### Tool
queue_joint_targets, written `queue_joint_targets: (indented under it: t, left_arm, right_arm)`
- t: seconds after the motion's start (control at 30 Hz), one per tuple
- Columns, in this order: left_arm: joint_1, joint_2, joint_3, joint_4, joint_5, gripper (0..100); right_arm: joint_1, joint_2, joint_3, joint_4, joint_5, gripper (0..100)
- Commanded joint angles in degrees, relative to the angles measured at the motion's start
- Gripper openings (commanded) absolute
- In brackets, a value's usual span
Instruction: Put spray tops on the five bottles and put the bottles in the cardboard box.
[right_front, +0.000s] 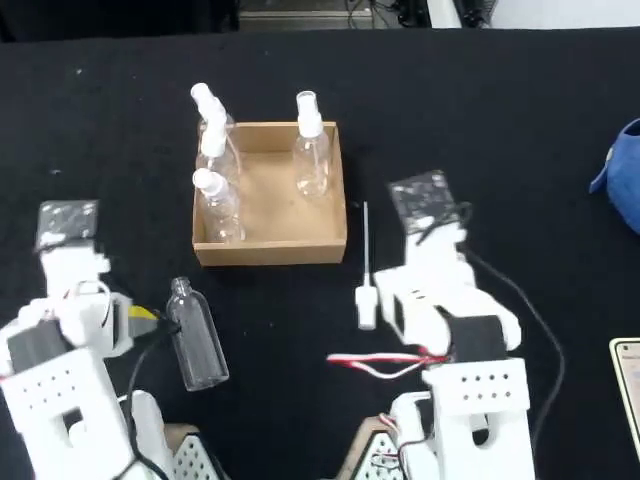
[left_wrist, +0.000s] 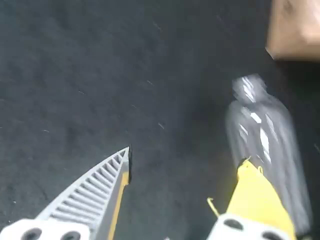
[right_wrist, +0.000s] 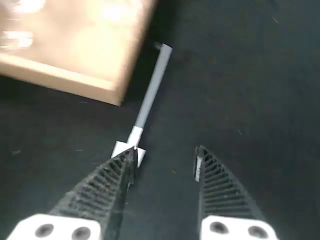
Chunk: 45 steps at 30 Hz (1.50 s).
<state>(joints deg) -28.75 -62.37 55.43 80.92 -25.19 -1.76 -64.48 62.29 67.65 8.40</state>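
Starting at the near edge of the black table (right_front: 500, 120), the right gripper (right_wrist: 165, 151) is partly open. One of its fingertips (right_wrist: 120, 170) is just over the head of the white spray top with a long thin tube (right_wrist: 150, 95). The tube points away to the far edge, past the near right corner of the brown cardboard box (right_front: 270, 250), so the right arm is the nearer one. The left gripper (left_wrist: 185, 156) is partly open too. The clear uncapped plastic bottle (left_wrist: 262, 140) is just beside its yellow finger, outside the gap I think. Four clear bottles with white spray tops (right_front: 311, 150) stand in the box.
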Motion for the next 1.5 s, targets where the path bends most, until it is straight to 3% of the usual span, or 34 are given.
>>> queue_joint_targets:
  t: [0.0,0.3,0.47,0.67,0.9,1.0,1.07,1.2,1.27,1.33,1.47]
  left_arm:
    - [6.2,6.15,-8.04,5.71,-0.44,21]
    - [21.85,9.41,-5.32,6.24,17.76,21]
    - [27.38,10.02,-1.19,2.29,25.41,21]
    - [28.09,10.02,9.54,-6.95,25.49,21]
    - [27.91,10.02,12.53,-9.14,25.41,20]
    - [27.82,10.02,12.53,-9.14,21.89,20]
    - [25.89,10.02,12.53,-9.14,19.6,19]
    - [20.7,10.02,12.53,-9.58,17.32,2]
    - [17.89,9.67,12.53,-9.05,15.56,5]
    - [13.76,9.49,12.18,-9.41,12.4,3]
    - [2.42,9.49,9.19,-9.67,2.2,3]
  right_arm:
    - [3.78,-1.45,3.82,-5.98,0.35,15.3]
    - [4.04,-1.63,8.84,-11.16,0.35,15.3]
    - [4.04,-1.63,8.84,-11.16,0.35,15.3]
    - [3.96,-1.63,8.92,-11.16,0.35,15.3]
    - [3.87,-1.63,8.92,-11.16,0.35,15.3]
    - [4.04,-1.63,8.92,-11.16,0.35,15.3]
    - [4.04,-1.63,8.92,-11.16,0.35,15.3]
    - [4.04,-1.63,8.84,-11.25,0.35,15.3]
    - [4.04,-1.63,8.75,-11.34,0.35,15.3]
    - [4.04,-1.63,8.92,-12.13,0.35,15.3]
    - [4.13,-1.63,8.92,-12.31,0.35,15.2]
